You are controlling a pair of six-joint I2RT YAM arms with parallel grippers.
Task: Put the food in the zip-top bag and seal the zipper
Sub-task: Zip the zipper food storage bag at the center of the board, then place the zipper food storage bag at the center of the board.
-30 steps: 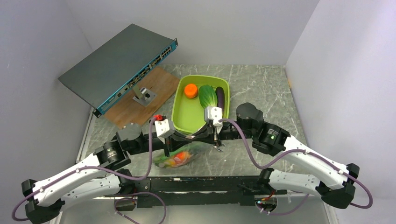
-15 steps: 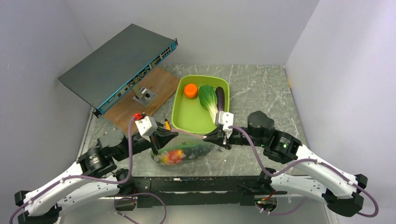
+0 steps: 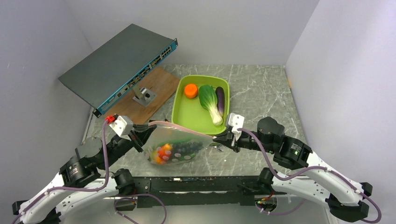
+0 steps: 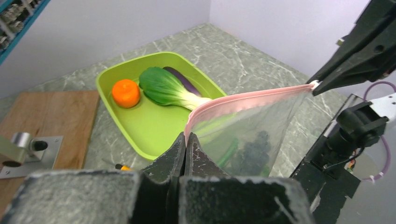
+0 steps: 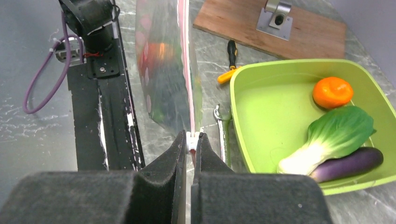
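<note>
The left hand (image 4: 185, 140) clamps one end of the pale pink zipper strip (image 4: 247, 100) on the clear floppy plastic bag (image 3: 180, 148). The right hand (image 5: 191, 140) pinches the other end, so the strip's long axis runs hand to hand. Beyond it, nearer the right hand, a glossy round orange (image 3: 190, 90), leafy bok choy (image 3: 208, 99) and smooth purple eggplant (image 3: 220, 98) lie in the lime-green plastic tub (image 3: 176, 108).

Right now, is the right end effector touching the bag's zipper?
Touching. In the right wrist view the right end effector pinches one end of the zipper.
</note>
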